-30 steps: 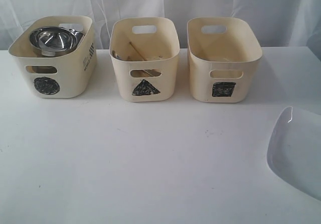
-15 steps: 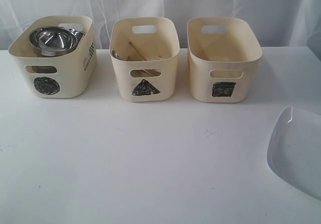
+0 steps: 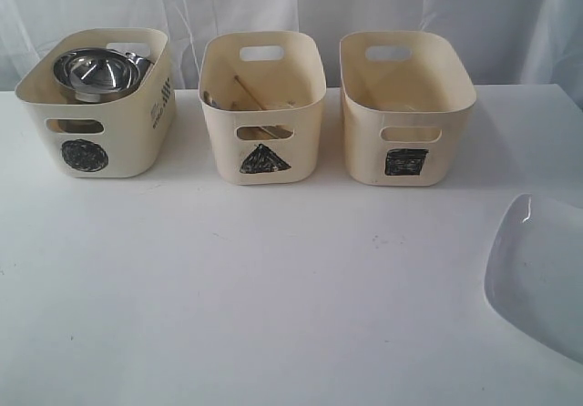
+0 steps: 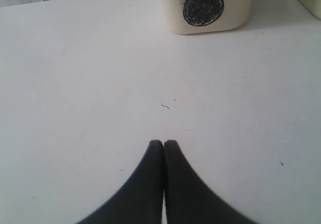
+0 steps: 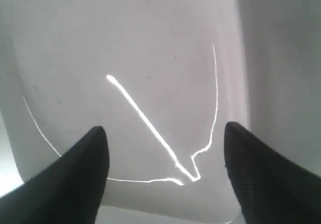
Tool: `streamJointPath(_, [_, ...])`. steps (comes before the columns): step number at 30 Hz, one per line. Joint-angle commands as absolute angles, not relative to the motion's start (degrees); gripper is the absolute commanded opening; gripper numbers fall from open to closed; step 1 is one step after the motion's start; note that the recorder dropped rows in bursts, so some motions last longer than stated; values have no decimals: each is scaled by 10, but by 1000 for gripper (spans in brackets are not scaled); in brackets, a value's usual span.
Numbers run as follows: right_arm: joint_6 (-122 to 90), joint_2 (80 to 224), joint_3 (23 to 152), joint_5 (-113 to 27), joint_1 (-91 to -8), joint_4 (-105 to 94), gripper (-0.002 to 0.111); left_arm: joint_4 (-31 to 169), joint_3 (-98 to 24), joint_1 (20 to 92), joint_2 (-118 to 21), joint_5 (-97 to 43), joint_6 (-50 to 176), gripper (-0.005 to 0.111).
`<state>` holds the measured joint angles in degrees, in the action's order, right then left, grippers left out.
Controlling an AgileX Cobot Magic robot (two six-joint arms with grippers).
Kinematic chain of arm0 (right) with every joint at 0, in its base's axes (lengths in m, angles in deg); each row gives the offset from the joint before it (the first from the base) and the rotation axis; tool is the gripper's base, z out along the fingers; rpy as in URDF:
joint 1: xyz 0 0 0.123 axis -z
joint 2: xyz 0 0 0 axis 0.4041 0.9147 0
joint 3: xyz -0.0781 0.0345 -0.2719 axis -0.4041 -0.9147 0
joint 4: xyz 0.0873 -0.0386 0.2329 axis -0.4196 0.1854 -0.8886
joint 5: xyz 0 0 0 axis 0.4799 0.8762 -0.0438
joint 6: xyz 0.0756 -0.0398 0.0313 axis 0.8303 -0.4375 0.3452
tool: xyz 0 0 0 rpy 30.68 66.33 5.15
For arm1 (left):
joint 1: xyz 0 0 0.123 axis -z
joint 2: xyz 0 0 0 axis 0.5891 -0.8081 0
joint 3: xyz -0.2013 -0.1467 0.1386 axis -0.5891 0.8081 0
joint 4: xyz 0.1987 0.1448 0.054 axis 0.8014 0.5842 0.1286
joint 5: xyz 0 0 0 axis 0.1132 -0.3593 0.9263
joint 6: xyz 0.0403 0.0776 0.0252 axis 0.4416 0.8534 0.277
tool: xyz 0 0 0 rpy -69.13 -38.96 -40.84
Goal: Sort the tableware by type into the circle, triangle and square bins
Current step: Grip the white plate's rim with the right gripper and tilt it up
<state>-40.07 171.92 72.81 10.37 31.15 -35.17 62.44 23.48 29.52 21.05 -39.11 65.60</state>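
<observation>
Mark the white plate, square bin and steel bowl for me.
white plate [image 3: 539, 279], exterior view, bare centre.
square bin [image 3: 406, 162], exterior view, front wall at the mark.
steel bowl [image 3: 96, 69], exterior view, its shiny middle.

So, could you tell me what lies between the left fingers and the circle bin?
Only bare white table, apart from a tiny dark speck. The left wrist view shows it, between the shut fingers and the circle bin.

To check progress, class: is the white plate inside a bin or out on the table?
Out. The white plate lies on the table, apart from the square bin, open right gripper above it.
</observation>
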Motion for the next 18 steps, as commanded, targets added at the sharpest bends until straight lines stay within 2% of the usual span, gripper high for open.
streamJointPath(1, [-409,1719,725,67,316,-326,62,621,237,295,213,-390,657,0])
streamJointPath(18, [-410,1805,712,-34,316,-290,62,621,237,295,213,-390,657,0])
